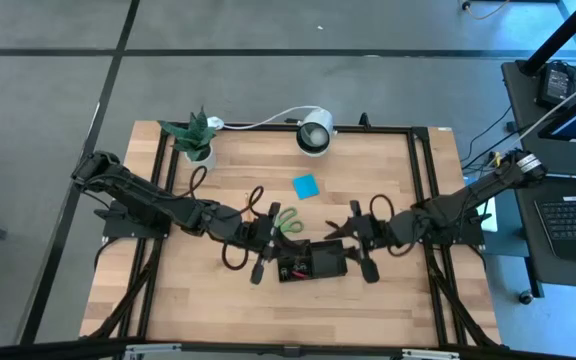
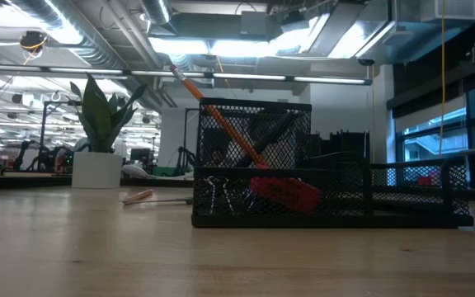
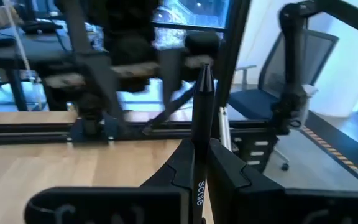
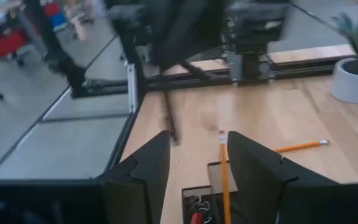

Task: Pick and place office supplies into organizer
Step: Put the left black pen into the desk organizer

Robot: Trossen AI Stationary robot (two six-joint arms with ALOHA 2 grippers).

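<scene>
Left gripper [image 3: 199, 163] clamped on a black pen [image 3: 202, 112], just left of the organizer [image 1: 310, 260] at lower centre of the overhead frame. Right gripper [image 4: 199, 163] spread apart over the organizer's right end, holding nothing, an orange pencil [image 4: 224, 174] standing between its fingers. Scissors [image 1: 286, 222] just above the organizer, blue sticky pad [image 1: 305, 185] higher, another pencil [image 4: 300, 147] loose on the table [image 1: 208, 300].

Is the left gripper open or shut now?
Shut: the left gripper has its fingers pressed against a black pen held between them.
</scene>
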